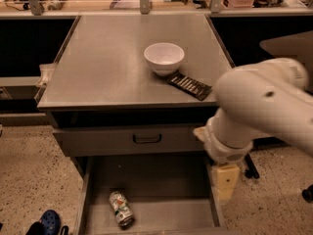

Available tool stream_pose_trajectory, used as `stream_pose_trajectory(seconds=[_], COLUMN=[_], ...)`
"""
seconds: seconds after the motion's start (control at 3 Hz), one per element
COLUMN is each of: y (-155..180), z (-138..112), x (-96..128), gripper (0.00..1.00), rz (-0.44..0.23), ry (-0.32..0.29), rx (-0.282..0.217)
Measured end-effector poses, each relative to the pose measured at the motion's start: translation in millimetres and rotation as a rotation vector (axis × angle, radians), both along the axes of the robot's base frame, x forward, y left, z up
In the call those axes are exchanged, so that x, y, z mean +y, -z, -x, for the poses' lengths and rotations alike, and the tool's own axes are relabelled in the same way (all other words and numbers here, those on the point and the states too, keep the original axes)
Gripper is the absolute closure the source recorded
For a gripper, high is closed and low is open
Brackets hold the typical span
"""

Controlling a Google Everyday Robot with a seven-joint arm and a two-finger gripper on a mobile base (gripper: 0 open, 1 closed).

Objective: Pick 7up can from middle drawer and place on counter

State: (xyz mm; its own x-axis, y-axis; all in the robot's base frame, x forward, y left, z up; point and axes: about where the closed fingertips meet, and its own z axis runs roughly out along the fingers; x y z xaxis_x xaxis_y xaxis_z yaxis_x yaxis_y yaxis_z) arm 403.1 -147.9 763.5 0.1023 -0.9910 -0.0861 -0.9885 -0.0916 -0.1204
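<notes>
A: Entry one. Where is the gripper?

B: The gripper (226, 181) shows as a pale cream block hanging below the bulky white arm (259, 106). It sits low, at the right side wall of the pulled-out middle drawer (161, 180). Spread or pressed together: cannot tell from this angle.

A: Contact with anything?

B: It may be over the drawer's right wall or just beside it; I cannot tell which. It is well apart from the 7up can (121, 208).

A: Can position?

B: It lies on its side on the drawer floor, in the front left part, with one silver end towards the camera. Its length runs mostly front to back, slightly aslant, and it touches neither side wall.

A: Above the drawer?

B: A closed grey drawer front with a black handle (147, 139), then the counter (107, 62). A white bowl (164, 58) stands upright on it, right of centre. A dark flat ribbed object (190, 85) lies just beside the bowl, near the counter's front right edge. The arm partly covers that corner.

A: Surroundings?

B: A tan workbench (98, 4) with clutter runs along the back. There is speckled floor (29, 170) to the left and a blue shoe (49, 222) at the bottom left.
</notes>
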Motion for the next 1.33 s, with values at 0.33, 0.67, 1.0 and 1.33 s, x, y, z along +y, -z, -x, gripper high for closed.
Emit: stream_pose_trajectory(seconds=[0.33, 0.67, 1.0, 1.33], y=[91, 93, 108, 130], z=[38, 40, 49, 54], x=[51, 51, 68, 100], gripper=[0.00, 0.00, 0.00, 0.00], rz=[0.035, 0.046, 0.124, 0.250], ry=[-0.455, -0.477, -0.652, -1.012], rx=[0.344, 0.334, 0.344, 0.250])
